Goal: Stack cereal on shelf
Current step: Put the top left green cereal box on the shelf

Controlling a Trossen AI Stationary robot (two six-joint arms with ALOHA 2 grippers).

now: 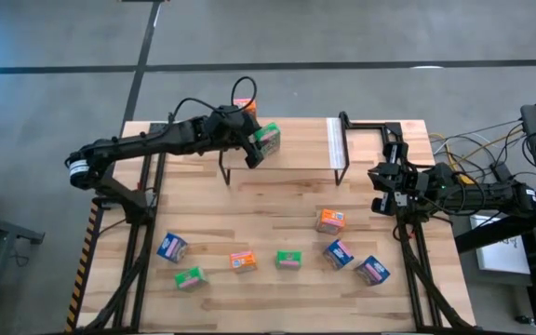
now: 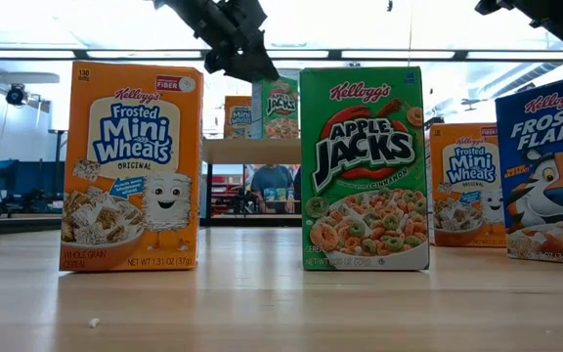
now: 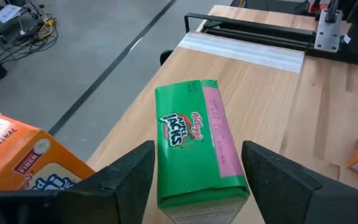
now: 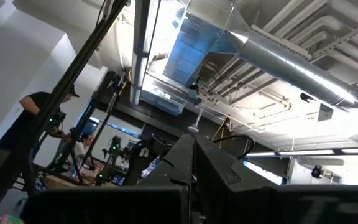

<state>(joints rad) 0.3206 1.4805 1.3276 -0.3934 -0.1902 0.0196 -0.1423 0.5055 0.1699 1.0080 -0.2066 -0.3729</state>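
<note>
Front row: orange cardboard Frosted Mini-Wheats box (image 2: 131, 166) and green cardboard Apple Jacks box (image 2: 365, 167) upright on the light wooden tabletop (image 1: 277, 233), waiting; five more mini cartons near them, apart from one another.
Shelf: low light-plank rack on thin black legs (image 1: 291, 154) toward the far edge, white strip (image 1: 334, 141) near one end, bare plank between.
Placed so far: orange mini carton (image 1: 244, 104) at the rack's far left corner.
Box in hand: green Apple Jacks carton with pink side panel (image 3: 194, 146) on the plank just beside that orange one, between the fingers (image 3: 126, 177).
Left gripper (image 1: 252, 141): spread, sides clear of the cardboard; judged a release, not a pinch.
Doing it well: lift straight up before swinging away, fingers held wide to spare both neighbours; box looks tilted, so check for flat seating against the orange carton.
Right gripper (image 1: 386, 189): pressed together, parked beside the rack's right end, well clear.
</note>
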